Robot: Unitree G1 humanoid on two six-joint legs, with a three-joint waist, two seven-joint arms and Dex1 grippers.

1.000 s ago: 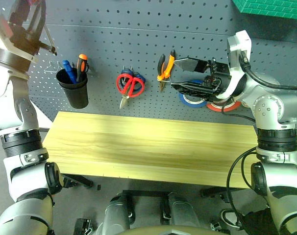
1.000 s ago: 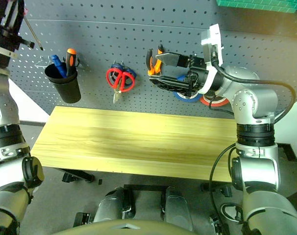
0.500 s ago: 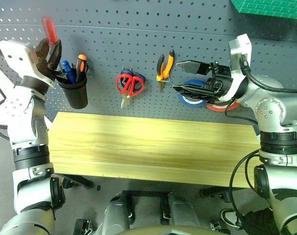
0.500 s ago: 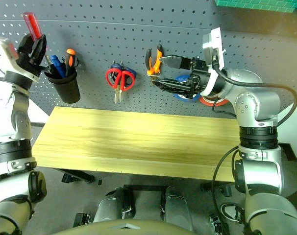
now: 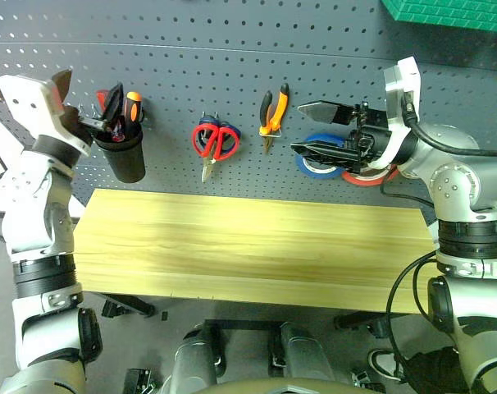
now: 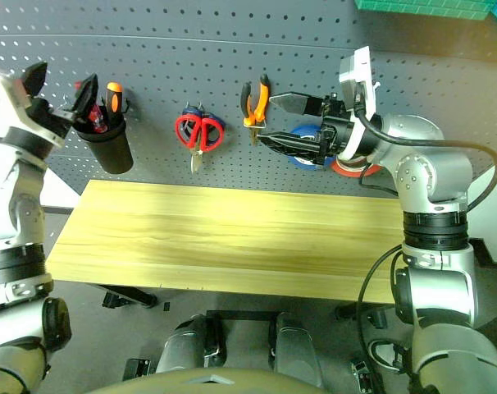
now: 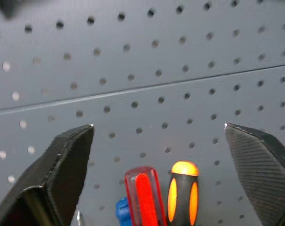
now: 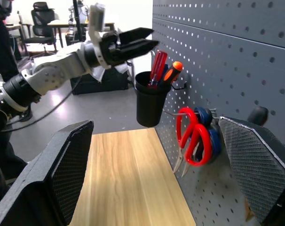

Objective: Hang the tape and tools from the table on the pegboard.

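The slim red-handled screwdriver (image 7: 143, 195) stands upright in the black plastic cup (image 5: 125, 154), just below the spread left gripper (image 5: 78, 105); the right gripper (image 5: 316, 128) gapes empty.

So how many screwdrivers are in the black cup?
3, all standing in the cup on the pegboard: a red one, an orange one, and a blue one mostly hidden behind the red. More could be hidden inside.
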